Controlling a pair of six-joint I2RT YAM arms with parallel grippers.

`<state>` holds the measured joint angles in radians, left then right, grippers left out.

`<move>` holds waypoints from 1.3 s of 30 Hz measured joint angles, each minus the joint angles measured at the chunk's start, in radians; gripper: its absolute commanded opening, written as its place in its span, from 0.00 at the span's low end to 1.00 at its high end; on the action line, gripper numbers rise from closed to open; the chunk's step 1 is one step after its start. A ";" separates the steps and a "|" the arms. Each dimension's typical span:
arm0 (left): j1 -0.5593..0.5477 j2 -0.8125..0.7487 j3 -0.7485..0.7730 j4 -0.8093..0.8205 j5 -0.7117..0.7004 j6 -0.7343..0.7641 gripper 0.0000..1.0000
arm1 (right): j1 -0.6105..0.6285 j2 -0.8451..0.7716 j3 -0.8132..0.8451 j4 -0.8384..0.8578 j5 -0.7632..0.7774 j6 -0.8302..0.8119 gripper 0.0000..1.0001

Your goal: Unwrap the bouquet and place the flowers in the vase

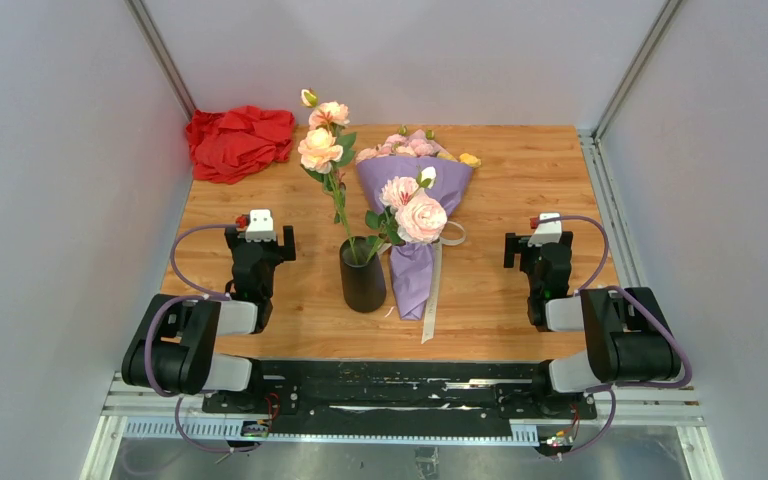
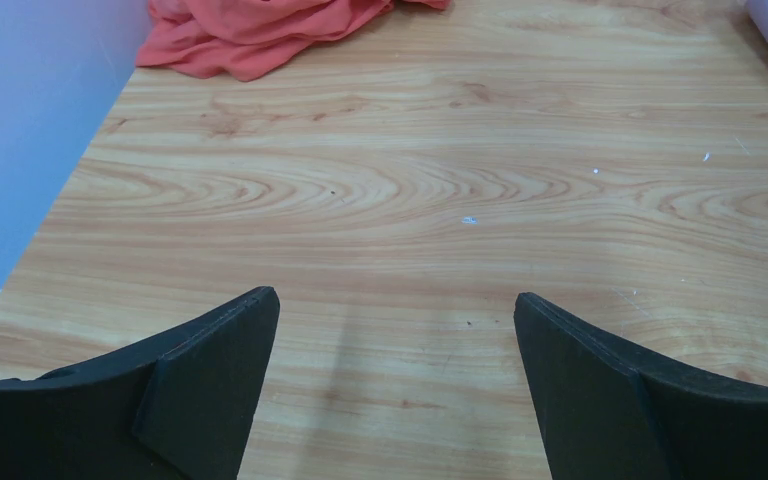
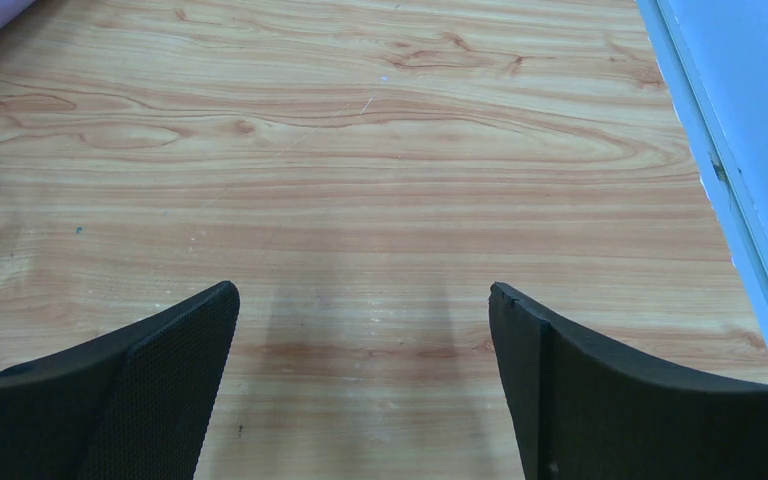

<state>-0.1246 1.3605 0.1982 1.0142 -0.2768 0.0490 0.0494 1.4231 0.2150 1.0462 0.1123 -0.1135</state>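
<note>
left gripper (image 2: pixel 390 298) spread, empty | right gripper (image 3: pixel 360 290) spread, empty | bouquet (image 1: pixel 412 268) wrapped, beside vase (image 1: pixel 363 285)

light wood-grain table (image 1: pixel 520 290): crumpled red cloth (image 1: pixel 238 142) upper left, lilac paper-wrapped bouquet (image 1: pixel 410 270) lying centre, matte black cylindrical vase (image 1: pixel 363 280) touching its left.

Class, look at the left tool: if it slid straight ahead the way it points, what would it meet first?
Probably the red cloth. The left tool, open, points across bare table toward the cloth's right part. Depth is unclear, so it might just skim its edge.
</note>
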 measured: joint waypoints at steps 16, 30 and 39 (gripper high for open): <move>0.000 -0.013 0.007 -0.028 -0.014 -0.005 1.00 | 0.016 -0.053 0.010 -0.077 0.029 -0.012 0.98; -0.088 -0.494 0.375 -0.772 -0.057 -0.242 1.00 | 0.112 -0.295 0.468 -0.861 0.079 0.233 0.62; -0.127 -0.612 0.267 -1.025 0.078 -0.567 0.72 | 0.202 -0.385 0.446 -0.950 -0.160 0.374 0.01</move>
<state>-0.2520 0.7486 0.4656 -0.0113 -0.1989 -0.5179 0.2516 1.0378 0.6605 0.0963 -0.0475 0.2604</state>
